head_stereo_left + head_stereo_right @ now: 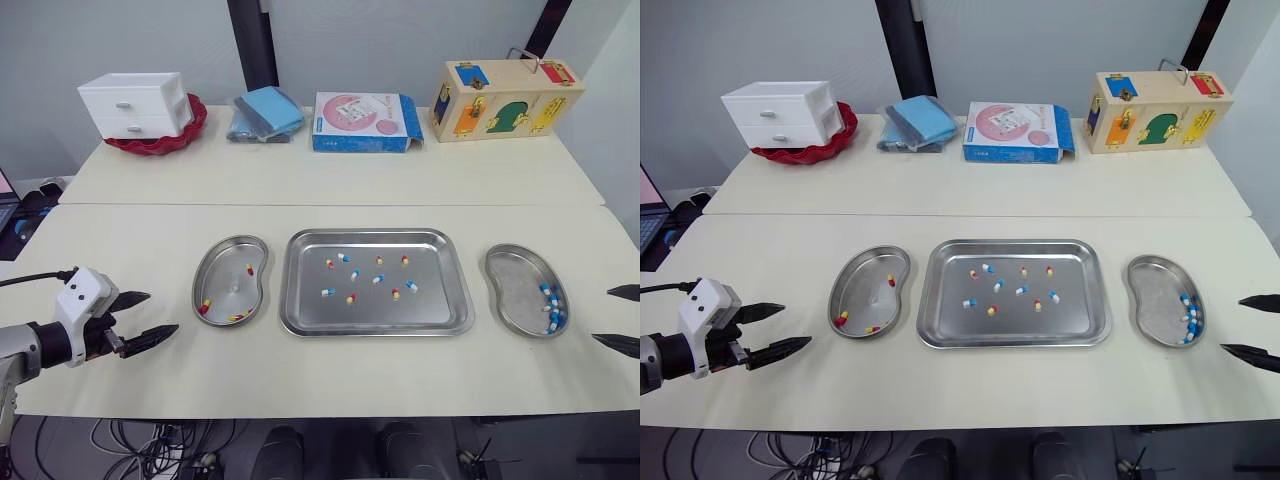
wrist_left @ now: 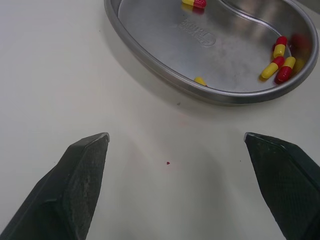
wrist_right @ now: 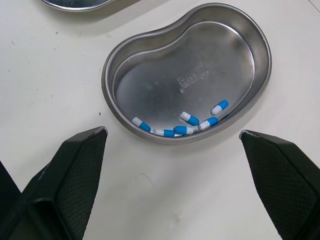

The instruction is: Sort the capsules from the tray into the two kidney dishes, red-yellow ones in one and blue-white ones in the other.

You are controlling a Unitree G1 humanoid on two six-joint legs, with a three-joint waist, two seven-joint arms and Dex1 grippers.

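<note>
Head view: tray (image 1: 430, 300) has capsules (image 1: 378, 279) scattered in it, left dish (image 1: 225, 270) at its 9 o'clock, right dish (image 1: 515, 285) at 3. Left wrist: left gripper (image 2: 176, 135) jaws wide open, red-yellows (image 2: 280, 67) in dish. Right wrist: right gripper (image 3: 172, 131) same, blue-whites (image 3: 189, 119) in dish.

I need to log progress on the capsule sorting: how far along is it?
Partly done. Several red-yellow capsules lie in the left dish, and six blue-white capsules in the right dish. Nothing is in hand: the left gripper and right gripper are open and empty, each beside its dish. Left to do: about ten mixed capsules in the tray.
</note>
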